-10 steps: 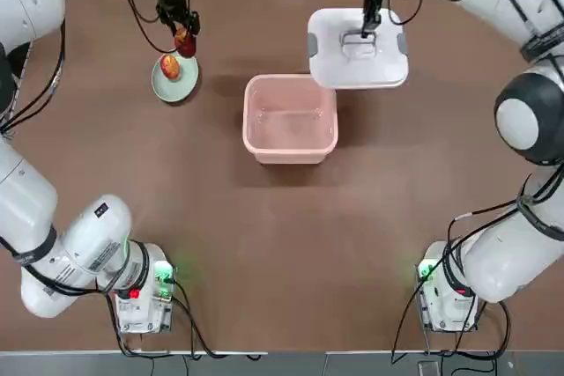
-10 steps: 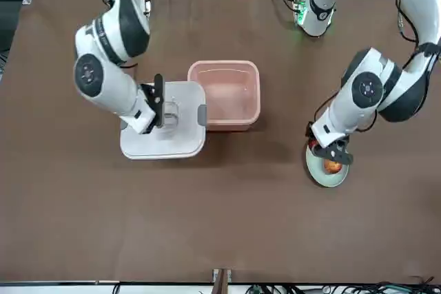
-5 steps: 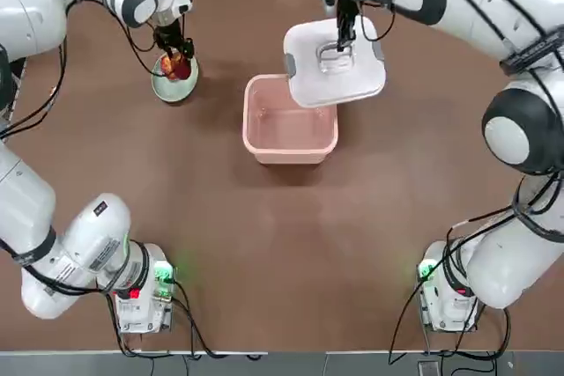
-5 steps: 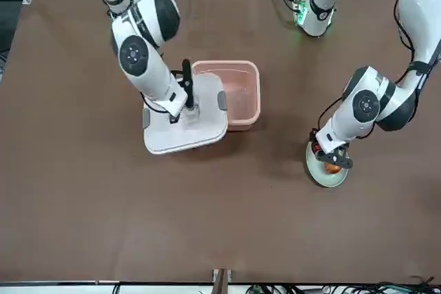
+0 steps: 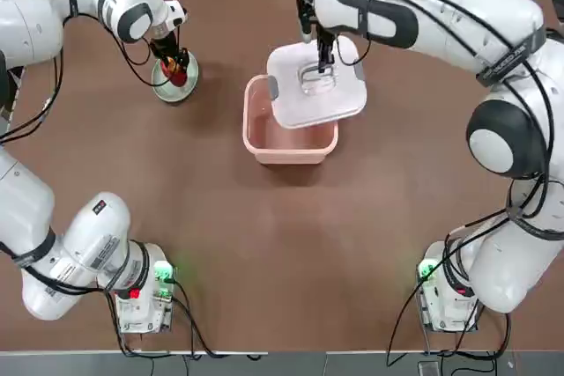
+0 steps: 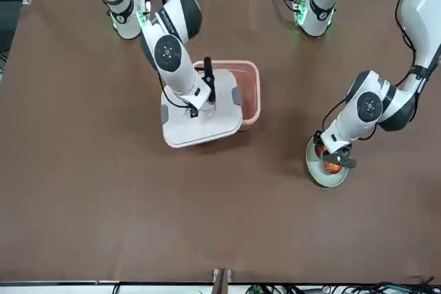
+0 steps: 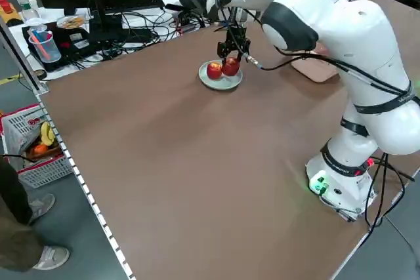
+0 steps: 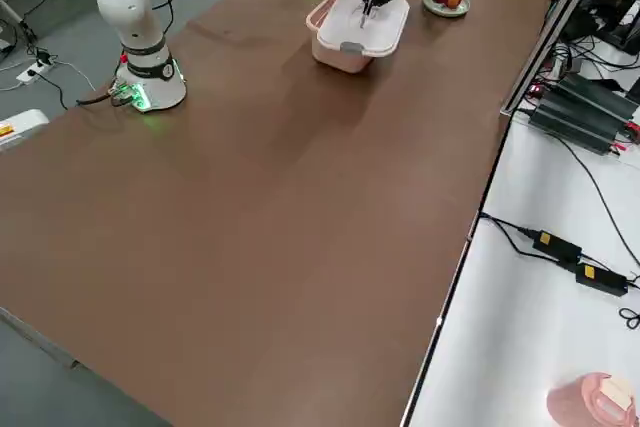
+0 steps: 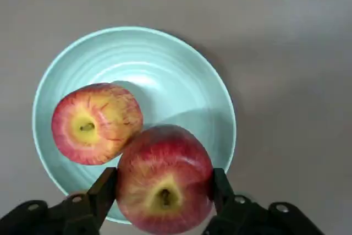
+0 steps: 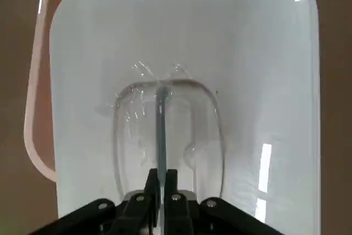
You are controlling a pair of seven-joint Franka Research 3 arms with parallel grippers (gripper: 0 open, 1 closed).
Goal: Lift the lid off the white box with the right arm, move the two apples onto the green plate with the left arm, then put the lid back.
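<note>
Pink-walled, the box [image 5: 291, 143] sits mid-table, partly beneath the lid [image 5: 308, 110], held off-centre above it. The right gripper [image 10: 162, 174] pinches the lid's central bar [image 10: 160, 119], probably to keep it balanced for lowering. The green plate [image 9: 181, 75] lies well apart, catching both fruits: one apple [image 9: 96, 125] rests there, while the left gripper [image 9: 164, 175] clasps the other apple [image 9: 165, 191] from both sides, presumably steadying it for release.
</note>
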